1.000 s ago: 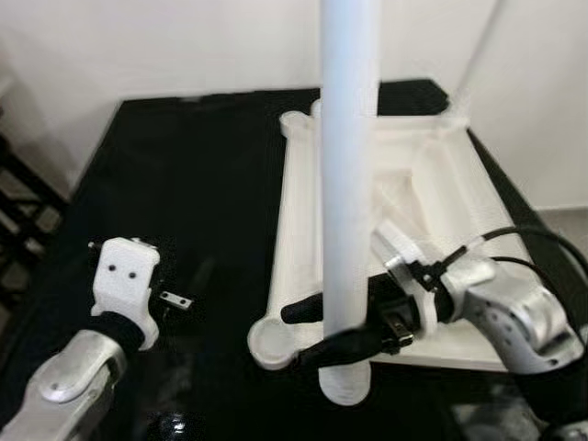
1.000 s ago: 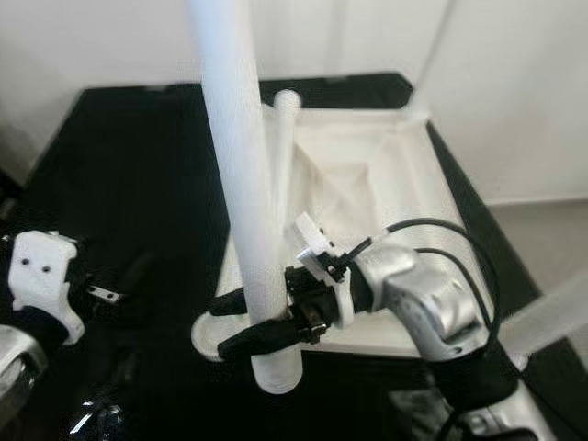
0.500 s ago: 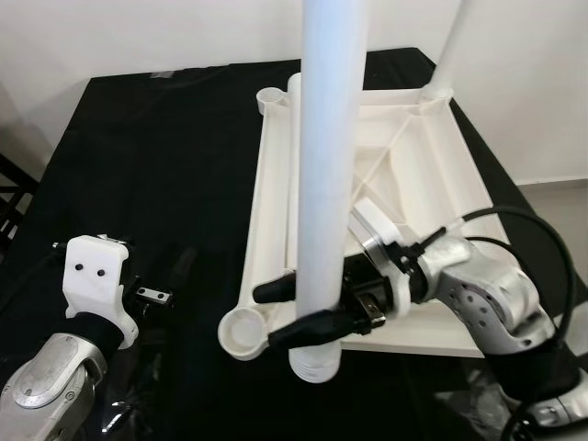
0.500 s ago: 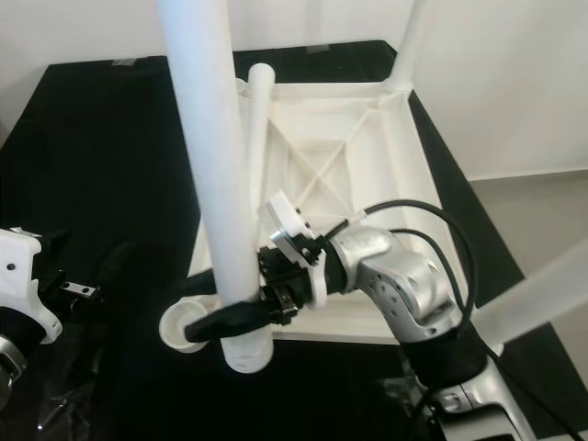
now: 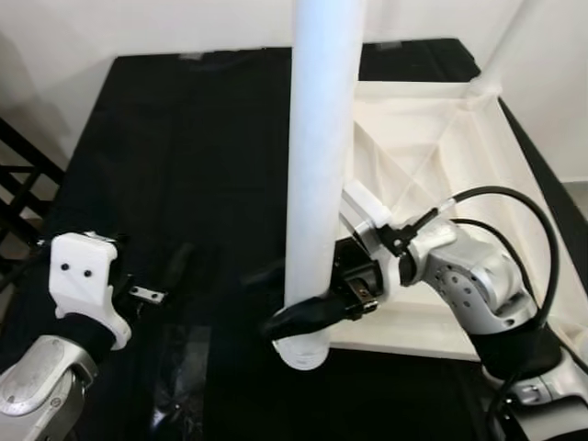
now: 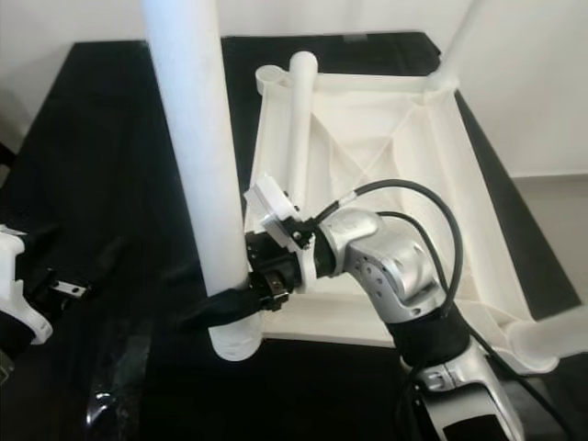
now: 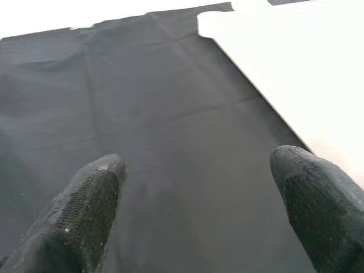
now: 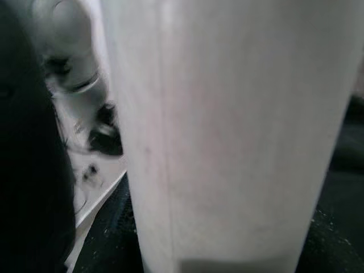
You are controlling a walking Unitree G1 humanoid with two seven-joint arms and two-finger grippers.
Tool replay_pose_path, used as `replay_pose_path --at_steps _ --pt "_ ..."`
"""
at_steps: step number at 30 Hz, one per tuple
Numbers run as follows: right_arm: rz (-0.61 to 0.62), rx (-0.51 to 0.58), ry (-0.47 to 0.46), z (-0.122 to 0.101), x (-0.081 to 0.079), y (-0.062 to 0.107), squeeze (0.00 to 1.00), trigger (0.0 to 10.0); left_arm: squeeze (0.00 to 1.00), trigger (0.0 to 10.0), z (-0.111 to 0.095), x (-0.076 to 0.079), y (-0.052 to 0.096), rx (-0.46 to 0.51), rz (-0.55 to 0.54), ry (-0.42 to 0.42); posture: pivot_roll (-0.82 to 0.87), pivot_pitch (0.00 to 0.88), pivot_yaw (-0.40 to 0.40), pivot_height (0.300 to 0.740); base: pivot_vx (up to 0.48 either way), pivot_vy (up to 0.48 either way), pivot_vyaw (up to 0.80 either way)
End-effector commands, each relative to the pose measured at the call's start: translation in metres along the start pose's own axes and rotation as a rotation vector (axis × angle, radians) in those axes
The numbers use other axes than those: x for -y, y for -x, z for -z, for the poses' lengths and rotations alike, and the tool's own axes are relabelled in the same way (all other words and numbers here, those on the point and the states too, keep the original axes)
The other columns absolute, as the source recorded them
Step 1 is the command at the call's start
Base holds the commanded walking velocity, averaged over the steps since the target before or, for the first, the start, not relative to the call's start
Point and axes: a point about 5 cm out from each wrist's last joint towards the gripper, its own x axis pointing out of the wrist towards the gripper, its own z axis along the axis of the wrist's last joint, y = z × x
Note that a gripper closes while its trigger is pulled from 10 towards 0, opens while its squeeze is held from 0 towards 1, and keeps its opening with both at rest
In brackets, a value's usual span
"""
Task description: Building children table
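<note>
Right gripper (image 6: 225,308) has its jaws clamped on the lower end of the loose white leg (image 6: 197,175). The leg's long axis runs near-upright, tilted slightly, its bottom end hanging just off the near-left corner of the upturned white tabletop (image 6: 395,138) on the black table (image 5: 184,138). The key relation is leg end versus corner socket: I can't make out the near-left socket from here, as the leg probably hides it. The far-left socket (image 6: 269,78) sits open, with another leg (image 6: 299,119) lying along the left rail. The right arm is clearly the nearer one. Left gripper (image 7: 193,199) hovers over bare black cloth well left of the tabletop, jaws spread wide, holding nothing.

Versus 0.5 s ago, the camera has shifted, so discount most of the apparent motion. The round near-left socket that showed beside the leg's foot is now out of sight. The grip sits at the same spot on the leg.
</note>
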Motion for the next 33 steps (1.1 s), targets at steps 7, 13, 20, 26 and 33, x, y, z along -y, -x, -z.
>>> replay_pose_path --at_steps 7,13,20,26,33 --pt "-0.029 -0.046 0.027 0.012 0.007 -0.005 0.00 10.0 0.00 10.0 -0.006 0.002 0.003 0.019 0.041 0.028 0.06 0.350 -0.054 0.740 0.000 0.000 0.00" --pt "0.014 -0.008 0.031 0.013 0.018 -0.009 0.00 10.0 0.00 10.0 -0.008 0.002 0.004 0.021 0.052 0.027 0.07 0.363 -0.055 0.740 0.000 0.000 0.00" --pt "-0.002 -0.030 0.041 0.020 0.025 -0.012 0.00 10.0 0.00 10.0 -0.012 0.006 0.004 0.026 0.118 0.041 0.08 0.378 -0.066 0.740 0.000 0.000 0.00" --pt "-0.001 -0.092 0.092 0.024 0.027 -0.013 0.00 10.0 0.00 10.0 -0.012 0.010 0.004 0.024 0.178 0.067 0.07 0.383 -0.071 0.740 0.000 0.000 0.00" --pt "0.110 -0.077 0.188 0.020 0.039 -0.017 0.00 10.0 0.00 10.0 -0.013 0.010 0.003 0.022 0.189 0.071 0.07 0.384 -0.075 0.740 0.000 0.000 0.00"
